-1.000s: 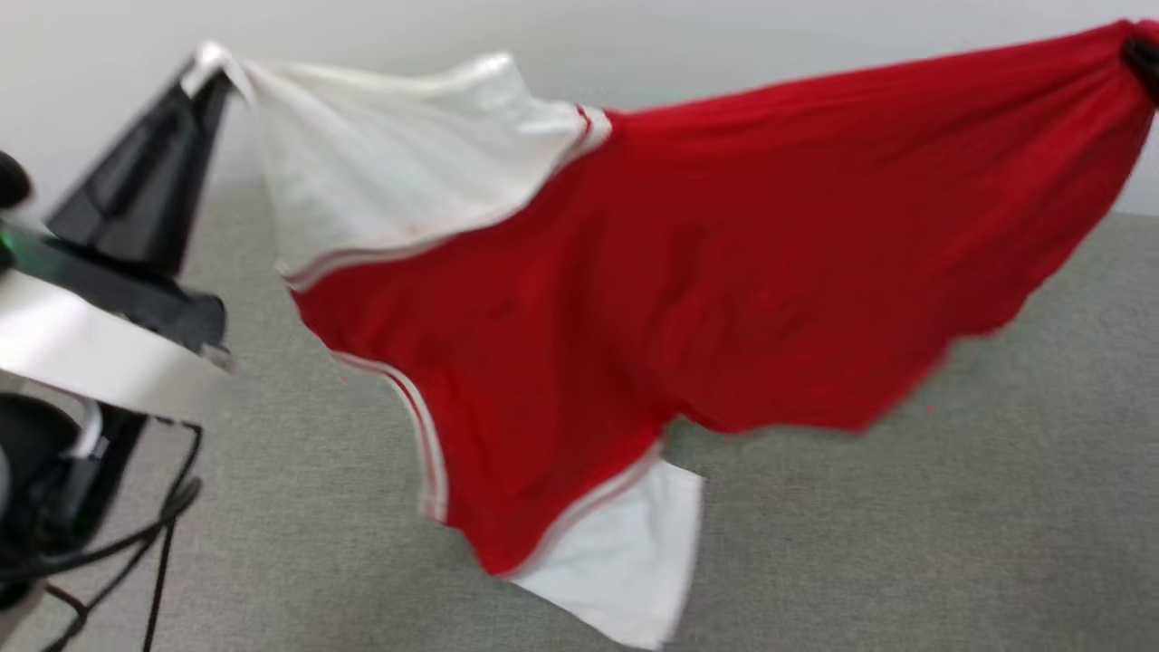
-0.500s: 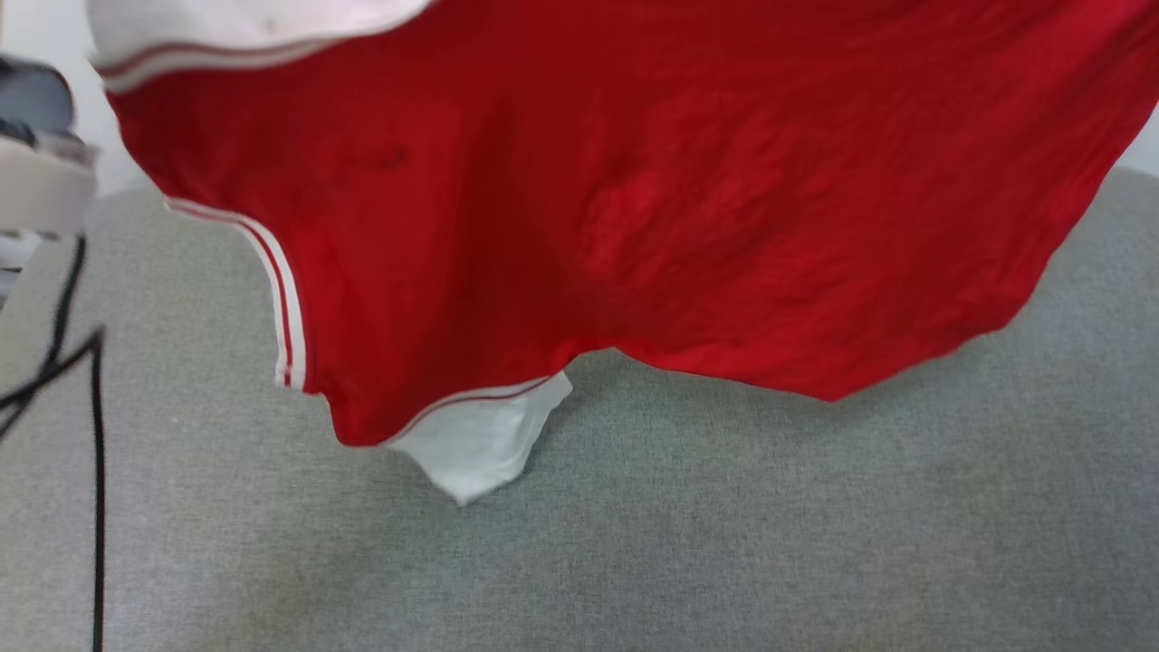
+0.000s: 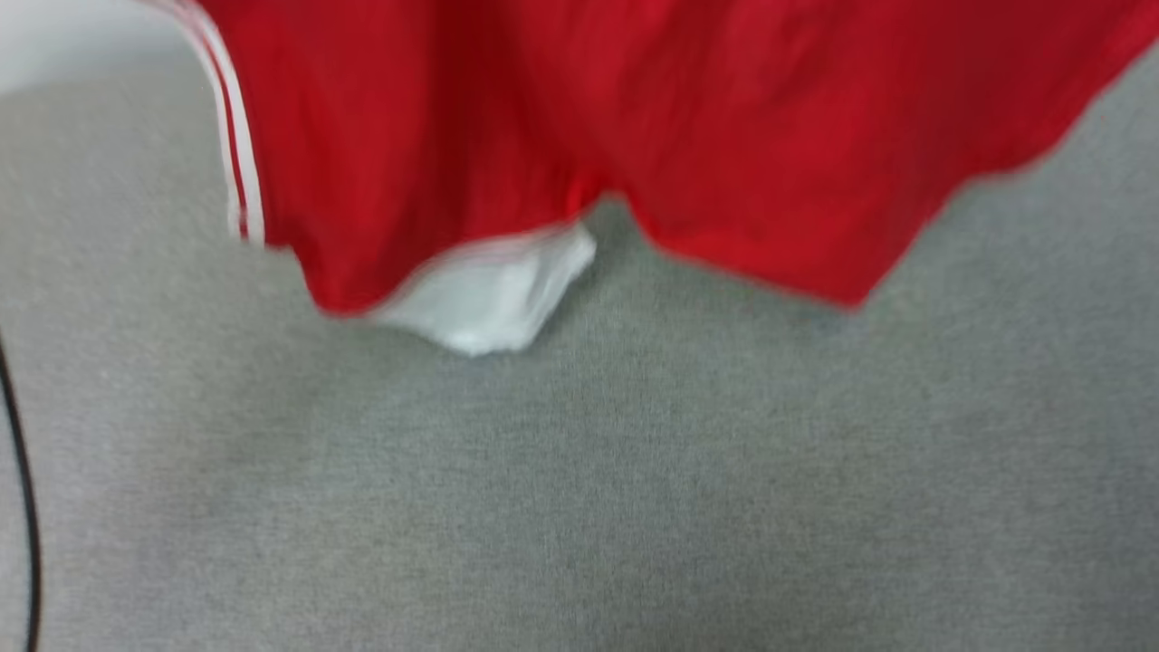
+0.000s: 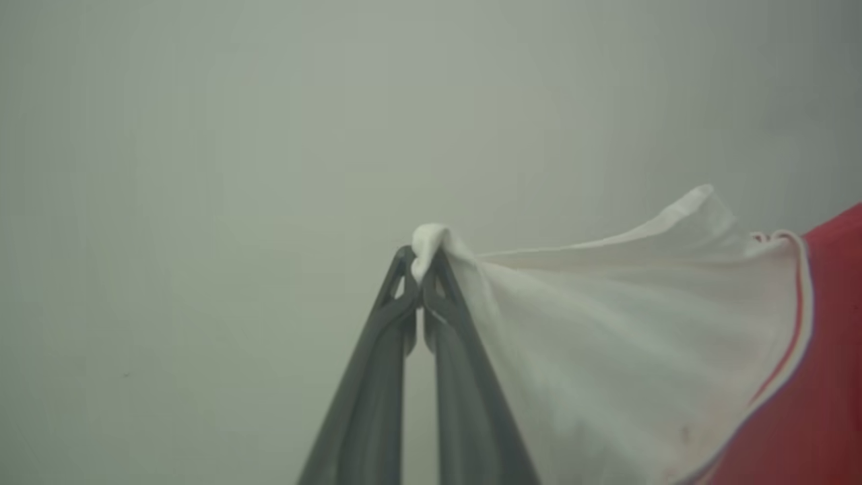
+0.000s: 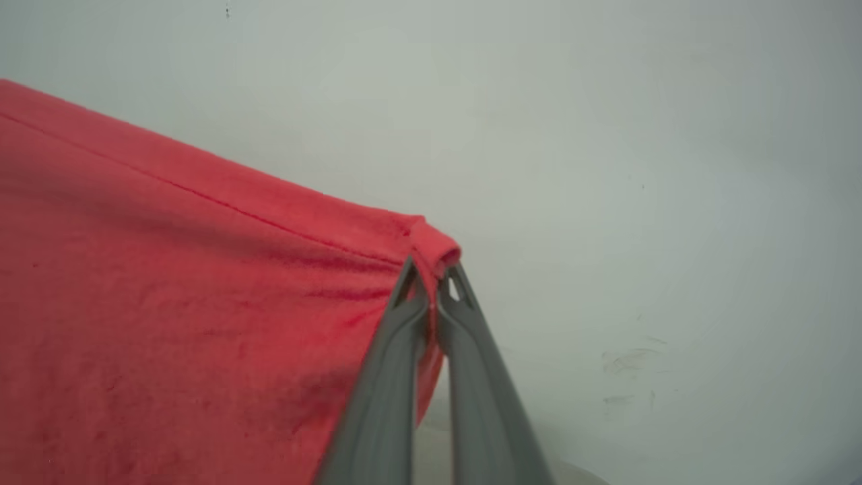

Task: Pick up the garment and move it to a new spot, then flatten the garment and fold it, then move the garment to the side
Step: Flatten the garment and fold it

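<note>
— Garment (image 3: 634,118) first: where is it right now?

— In the air. The red jersey T-shirt hangs spread between both arms above the grey cloth-topped counter (image 3: 579,507). Its bottom edge sags, and the lower white sleeve (image 3: 489,294) dangles lowest. The head view is blurred, so I cannot tell whether that sleeve brushes the cloth.

— And the fingers?

— The left gripper (image 4: 423,259) has its fingers pinched together on the tip of the upper white sleeve (image 4: 606,316), with a small nub of fabric poking out past the tips. The right gripper (image 5: 434,269) is clamped just as tightly on a rolled corner of the red body. Neither shows any gap beyond the cloth itself.

— So which step?

— I judge it's the first one, the carry to a new spot. Flattening and folding are not yet done.

— What does the next move call for?

— Probably lowering both arms together and well apart, so the shirt lands taut and flat. The dangling sleeve could tuck under the red panel. I'd also steer clear of the black cable (image 3: 27,507) at the left edge.
</note>
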{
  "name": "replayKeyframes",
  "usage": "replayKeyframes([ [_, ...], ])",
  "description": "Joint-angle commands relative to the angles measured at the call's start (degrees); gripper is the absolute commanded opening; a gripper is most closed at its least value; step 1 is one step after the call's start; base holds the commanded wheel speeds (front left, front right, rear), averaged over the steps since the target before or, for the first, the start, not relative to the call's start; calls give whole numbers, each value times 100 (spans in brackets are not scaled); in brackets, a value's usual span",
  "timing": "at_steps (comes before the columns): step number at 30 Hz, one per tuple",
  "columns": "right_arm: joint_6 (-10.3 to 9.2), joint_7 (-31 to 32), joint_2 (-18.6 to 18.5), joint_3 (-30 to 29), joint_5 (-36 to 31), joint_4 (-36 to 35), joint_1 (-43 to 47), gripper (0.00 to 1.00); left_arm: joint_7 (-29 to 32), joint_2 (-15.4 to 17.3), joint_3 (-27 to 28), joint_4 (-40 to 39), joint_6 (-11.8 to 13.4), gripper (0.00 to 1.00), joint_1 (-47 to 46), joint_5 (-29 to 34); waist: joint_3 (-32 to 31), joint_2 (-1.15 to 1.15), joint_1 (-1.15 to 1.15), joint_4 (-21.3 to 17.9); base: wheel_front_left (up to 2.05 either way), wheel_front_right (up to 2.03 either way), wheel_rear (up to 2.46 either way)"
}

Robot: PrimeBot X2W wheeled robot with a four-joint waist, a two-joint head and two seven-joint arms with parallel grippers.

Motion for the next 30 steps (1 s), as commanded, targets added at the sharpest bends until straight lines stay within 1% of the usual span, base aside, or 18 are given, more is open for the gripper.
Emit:
replayKeyframes([
  [1, -5, -65, -58, -2, -55, 107, -188, 0, 45, -3, -16, 142, -86, 0, -279, 53, 440, 0, -1, -13, 0, 0, 0],
  [4, -6, -257, -169, 90, -200, 384, -569, 0, 65, -126, -158, 540, -353, 0, -886, 263, 807, 0, -1, -3, 0, 0, 0],
  [6, -7, -417, -194, 108, -297, 610, -877, 0, 53, -281, -325, 910, -533, 0, -1275, 416, 1027, 0, -1, 21, 0, 0, 0],
  [9, -7, -726, -114, 95, -447, 1076, -1438, 0, -25, -561, -529, 1556, -785, 0, -1974, 686, 1350, 0, -1, 37, 0, 0, 0],
  [13, -7, -1258, -24, 221, -791, 1789, -2252, 0, -274, -955, -770, 2566, -984, 0, -2926, 1125, 1758, 0, -1, 27, 0, 0, 0],
  [18, -8, -2025, 192, 218, -1227, 2750, -3175, 0, -794, -1350, -892, 3780, -1079, 0, -4057, 1542, 2138, 0, -1, 11, 0, 0, 0],
  [23, -8, -2731, 480, 43, -1471, 3642, -3755, 0, -1297, -1690, -939, 4709, -1024, 0, -4658, 1725, 2353, 0, -1, 64, 0, 0, 0],
  [26, -8, -3037, 557, 32, -1582, 4056, -3945, 0, -1623, -1842, -980, 5098, -1016, 0, -4705, 1737, 2460, 0, -1, 123, 0, 0, 0],
  [28, -8, -3224, 609, 90, -1583, 4278, -3950, 0, -1848, -1966, -989, 5296, -1033, 0, -4514, 1660, 2497, 0, -1, 182, 0, 0, 0],
  [30, -8, -3413, 654, 160, -1521, 4460, -3838, 0, -2028, -2120, -899, 5518, -996, 0, -4230, 1474, 2496, 0, -1, 219, 0, 0, 0],
])
